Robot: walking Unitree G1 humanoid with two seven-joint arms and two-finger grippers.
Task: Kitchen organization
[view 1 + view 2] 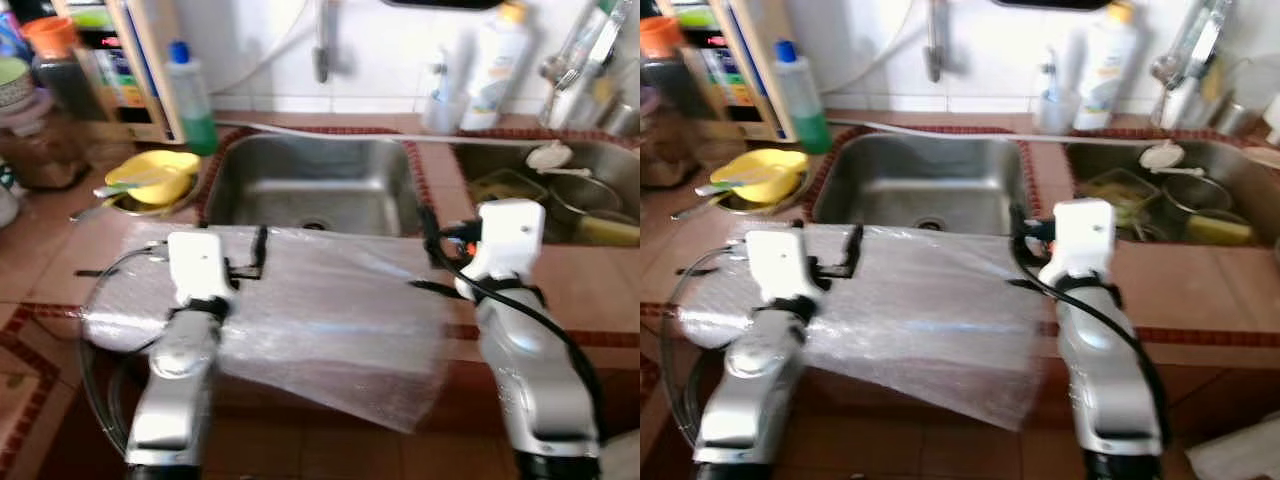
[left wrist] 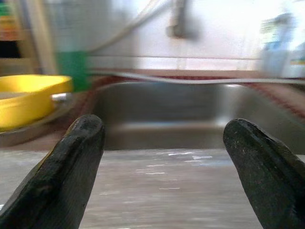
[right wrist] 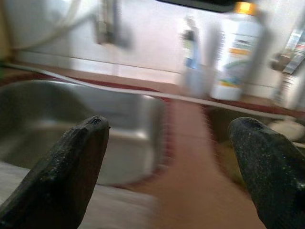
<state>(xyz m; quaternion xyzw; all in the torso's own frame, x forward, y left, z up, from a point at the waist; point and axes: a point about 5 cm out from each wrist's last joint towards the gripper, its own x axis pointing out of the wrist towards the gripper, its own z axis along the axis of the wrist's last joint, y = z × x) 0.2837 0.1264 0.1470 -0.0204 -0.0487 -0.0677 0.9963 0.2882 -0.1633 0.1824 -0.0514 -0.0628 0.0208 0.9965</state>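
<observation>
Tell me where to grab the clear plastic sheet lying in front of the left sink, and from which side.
Take the plastic sheet by its near part, which hangs past the counter edge, coming from the robot's side. There a finger can probably pass under it; on the counter it lies flat. The left claw and right claw are both open, but only the left one is above it.

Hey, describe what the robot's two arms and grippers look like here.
Both arms are silver metal with white housings at the wrists, and black cables loop along them. The left gripper and right gripper each have two long black fingers with rounded, slightly scuffed tips.
</observation>
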